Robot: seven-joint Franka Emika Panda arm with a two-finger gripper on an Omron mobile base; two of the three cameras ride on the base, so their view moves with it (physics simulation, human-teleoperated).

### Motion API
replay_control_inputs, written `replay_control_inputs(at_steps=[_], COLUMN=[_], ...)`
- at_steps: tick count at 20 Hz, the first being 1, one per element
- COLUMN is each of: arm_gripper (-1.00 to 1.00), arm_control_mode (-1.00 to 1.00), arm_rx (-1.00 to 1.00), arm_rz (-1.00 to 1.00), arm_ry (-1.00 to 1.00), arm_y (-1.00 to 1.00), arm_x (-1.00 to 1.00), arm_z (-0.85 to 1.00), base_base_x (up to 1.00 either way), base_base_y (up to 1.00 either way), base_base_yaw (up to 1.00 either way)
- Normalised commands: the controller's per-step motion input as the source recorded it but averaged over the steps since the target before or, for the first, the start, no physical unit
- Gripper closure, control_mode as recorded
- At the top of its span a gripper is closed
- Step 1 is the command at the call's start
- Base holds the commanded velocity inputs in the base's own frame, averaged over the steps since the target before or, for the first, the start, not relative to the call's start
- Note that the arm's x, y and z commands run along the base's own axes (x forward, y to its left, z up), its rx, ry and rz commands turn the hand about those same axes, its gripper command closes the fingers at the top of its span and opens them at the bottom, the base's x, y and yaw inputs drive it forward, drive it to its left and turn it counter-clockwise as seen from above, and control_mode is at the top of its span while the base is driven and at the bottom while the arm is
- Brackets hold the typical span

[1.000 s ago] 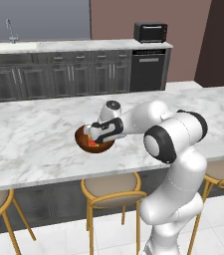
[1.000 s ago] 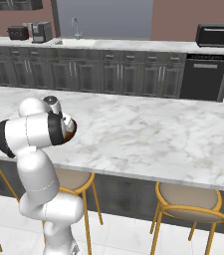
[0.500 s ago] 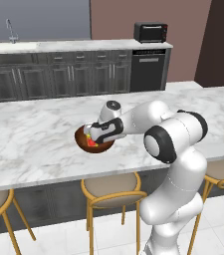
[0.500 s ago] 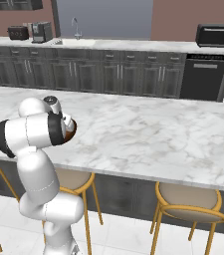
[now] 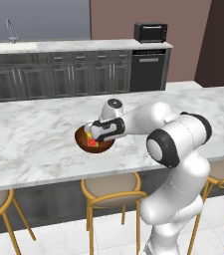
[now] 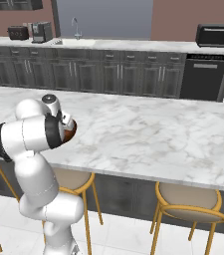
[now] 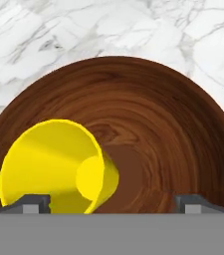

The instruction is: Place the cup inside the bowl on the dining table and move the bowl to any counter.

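Cup (image 5: pixel 90 139) sits inside the bowl (image 5: pixel 95 145) in the left base view, yellow w/ a red patch, the bowl resting on the marble worktop (image 5: pixel 34 134) of the dining table near its front edge; gripper (image 5: pixel 94 133) hangs right over the bowl; how its fingers stand is not clear from here; wall counter (image 5: pixel 78 46) w/ dark cabinets lies well apart, beyond the island. Right base view: just a sliver of the bowl (image 6: pixel 70 132) peeks past the arm's elbow, so little to judge there. Hand view: cup (image 7: pixel 58 167) stands upright, mouth toward the camera, against the bowl's (image 7: pixel 153 114) inner slope; fingers (image 7: pixel 31 203) stand wide apart, one each side, clamped on nothing. Judgement: cup looks light and loose, prob. tips over if the bowl tilts; bowl is stiff wood, smooth, wider than the fingers' span, so best pinched at the rim wall, kept level and moved slowly.
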Motion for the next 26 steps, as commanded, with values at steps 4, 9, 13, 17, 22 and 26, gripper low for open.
replay_control_inputs(at_steps=[4,9,13,17,22,26], arm_gripper=[-1.0,-1.0,-1.0,-1.0,-1.0,-1.0], arm_control_mode=[-1.0,-1.0,-1.0,-1.0,-1.0,-1.0], arm_rx=[0.0,0.0,0.0,0.0,0.0,0.0], arm_rz=[0.0,0.0,0.0,0.0,0.0,0.0], arm_ry=[0.03,0.04,0.05,0.07,0.05,0.05], arm_y=[-0.25,-0.41,-0.21,-0.09,-0.08,-0.24], arm_x=[-0.01,0.0,0.0,0.0,0.0,0.01], arm_z=[0.28,0.45,0.5,0.41,0.03,-0.16], base_base_x=[0.0,0.0,0.0,0.0,0.0,0.0], base_base_y=[0.0,0.0,0.0,0.0,0.0,0.0], base_base_yaw=[0.0,0.0,0.0,0.0,0.0,0.0])
